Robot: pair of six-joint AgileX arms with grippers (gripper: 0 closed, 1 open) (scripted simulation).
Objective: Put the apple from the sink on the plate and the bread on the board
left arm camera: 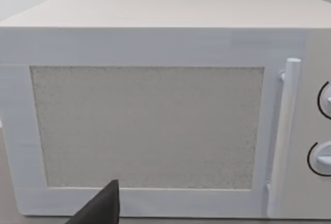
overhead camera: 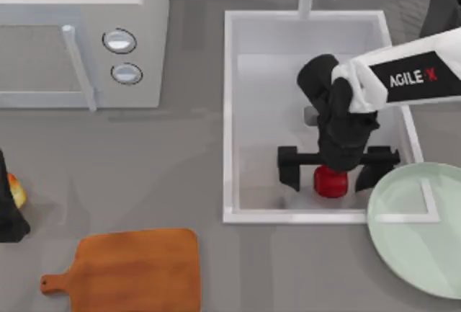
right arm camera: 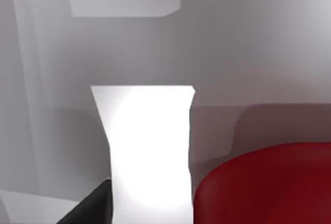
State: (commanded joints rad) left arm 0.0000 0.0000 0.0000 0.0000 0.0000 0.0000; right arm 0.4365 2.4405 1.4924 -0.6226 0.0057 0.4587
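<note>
Top view: apple (overhead camera: 330,182) sits in the sink (overhead camera: 232,110), near its front wall, toward the right. Right gripper (overhead camera: 332,173) hangs directly over it, jaws spread wide, one finger on each side of the fruit, neither seen touching. Plate (overhead camera: 410,233) overlaps the sink's front-right corner. Board (overhead camera: 133,272) lies front-left. Bread (overhead camera: 16,191) at the left edge, beside the left gripper (overhead camera: 7,215); its jaws, cannot tell. Microwave (overhead camera: 79,38) back-left.

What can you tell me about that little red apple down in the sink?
The apple is small, round and glossy deep red, lying on the white floor of the sink near its front wall. The right gripper hangs directly over it, hiding its top, with wide-spread black fingers to either side. The right wrist view shows its smooth red curve close up. It looks whole.
</note>
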